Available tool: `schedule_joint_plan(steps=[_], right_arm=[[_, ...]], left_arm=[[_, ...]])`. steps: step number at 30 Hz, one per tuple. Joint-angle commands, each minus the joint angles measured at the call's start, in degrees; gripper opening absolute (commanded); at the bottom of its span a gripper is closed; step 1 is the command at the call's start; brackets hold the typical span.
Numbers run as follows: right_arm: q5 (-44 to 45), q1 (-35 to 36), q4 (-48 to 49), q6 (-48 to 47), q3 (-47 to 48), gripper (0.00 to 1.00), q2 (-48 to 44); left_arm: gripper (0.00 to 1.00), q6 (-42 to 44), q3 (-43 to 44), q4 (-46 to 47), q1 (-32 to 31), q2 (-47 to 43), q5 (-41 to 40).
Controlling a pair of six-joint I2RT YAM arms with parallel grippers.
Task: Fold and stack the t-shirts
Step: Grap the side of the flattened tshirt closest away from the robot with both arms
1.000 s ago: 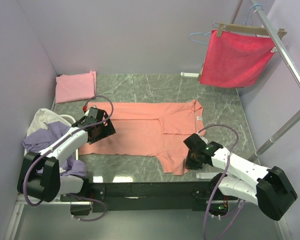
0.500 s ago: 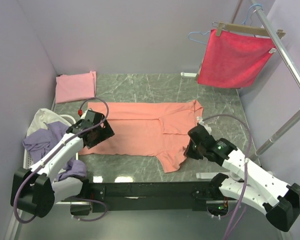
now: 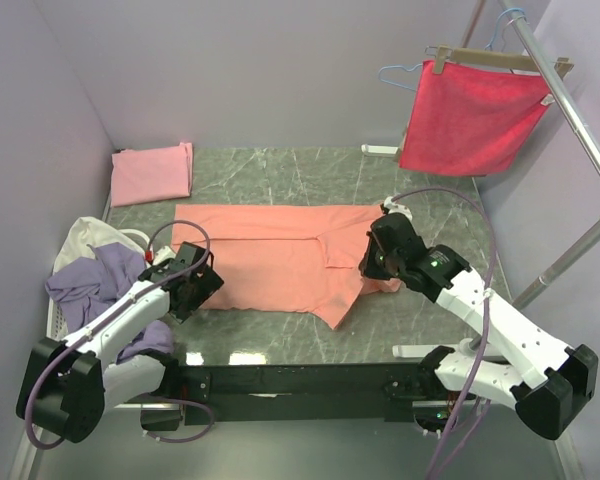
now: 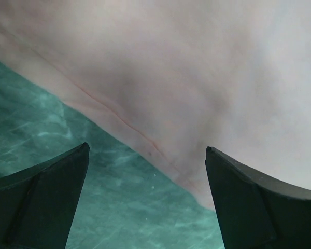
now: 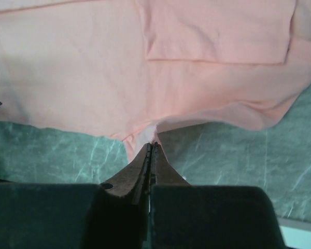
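The salmon-orange t-shirt [image 3: 280,255], spread on the table [image 3: 310,170], is being pinched at its near edge by the closed right claw [image 5: 153,148]. The left claw [image 4: 147,197] is being held wide and empty over its hem. Only the pink t-shirt [image 3: 152,172] looks folded; the lavender and cream t-shirts [image 3: 85,285] are being left heaped.

You have the salmon-orange t-shirt [image 3: 280,255] spread flat at centre, one sleeve folded inward and its 4 o'clock edge gathered up in a ridge, the light pink t-shirt [image 3: 152,172] folded flat at 11 o'clock, and the lavender t-shirt [image 3: 80,285] and cream t-shirt [image 3: 85,238] crumpled together at 9 o'clock.
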Motion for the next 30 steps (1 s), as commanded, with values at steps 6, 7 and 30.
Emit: schedule_joint_plan(steps=[6,7,30], right_arm=[[-3.72,-3.73,1.92,-4.52,-1.04,0.00,-1.71],[-4.50,-3.73,1.92,-4.34,-1.30,0.00,-2.32],[-1.00,-4.08,-5.73,0.67,-5.61,0.00,-11.65]], left_arm=[[0.89,-8.53,-2.87,0.87,-0.28,2.14,-9.27],[0.88,-8.71,-2.87,0.78,-0.28,2.49,-10.24],[0.01,-2.56,1.43,-0.81,-0.19,3.11,-11.66]])
